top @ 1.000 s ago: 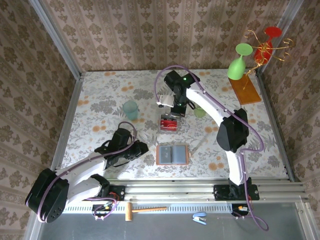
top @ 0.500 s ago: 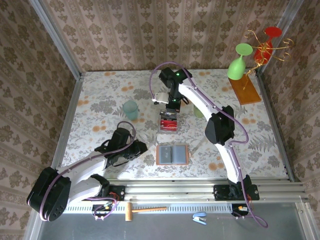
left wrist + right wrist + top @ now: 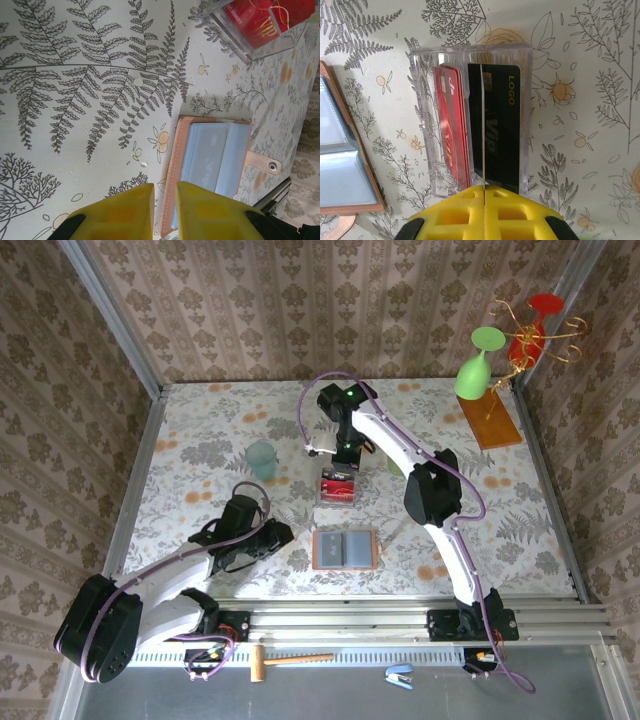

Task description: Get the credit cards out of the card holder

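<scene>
Holder (image 3: 210, 155): lying open just ahead of left gripper (image 3: 165, 200), pockets looking empty. Cards (image 3: 452, 125): sitting in box (image 3: 470, 50) under right gripper (image 3: 483, 190), which is pinching what seems one more card (image 3: 482, 130) edge-on. Left jaws standing slightly apart, holding nothing. Task nearing completion.

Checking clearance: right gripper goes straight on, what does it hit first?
Likely the clear box just ahead of the right gripper, its near wall or the black card inside; depth unclear.
</scene>
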